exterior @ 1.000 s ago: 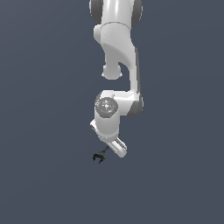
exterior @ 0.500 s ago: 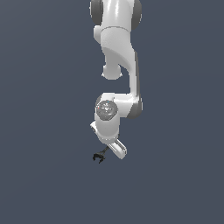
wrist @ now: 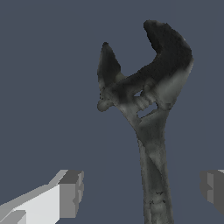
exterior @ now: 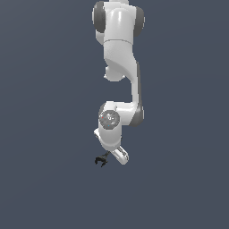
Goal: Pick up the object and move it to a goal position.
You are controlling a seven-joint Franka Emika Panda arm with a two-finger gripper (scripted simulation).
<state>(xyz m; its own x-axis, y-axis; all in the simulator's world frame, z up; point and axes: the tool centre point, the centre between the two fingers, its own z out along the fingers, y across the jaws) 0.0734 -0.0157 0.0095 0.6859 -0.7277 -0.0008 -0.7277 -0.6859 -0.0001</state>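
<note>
Clearly the object (wrist: 151,113) is an adjustable wrench: dark grey-black, with a slim straight handle running up to a forked head and a small ribbed adjuster just under the fork. In the wrist view the handle passes between the two fingers (wrist: 70,192), nearer one than the other and touching neither as far as the picture shows, so the jaws stand released around it rather than clenched. In the exterior view the wrench (exterior: 101,160) shows only as a tiny dark shape on the flat grey surface (exterior: 44,179), right at the tip of the gripper (exterior: 112,156), at the exterior view's left of the white hand.

Judging by its look, the tool is rigid metal, small and light for this arm, with a smooth finish that could slide in a loose pinch. The narrow handle offers two roughly parallel faces, so the mid-handle seems the best place to take hold. Gripping far from the heavier head could let the wrench pivot downward, so a hold closer to the head would likely carry steadier.

No goal marker can be made out.
</note>
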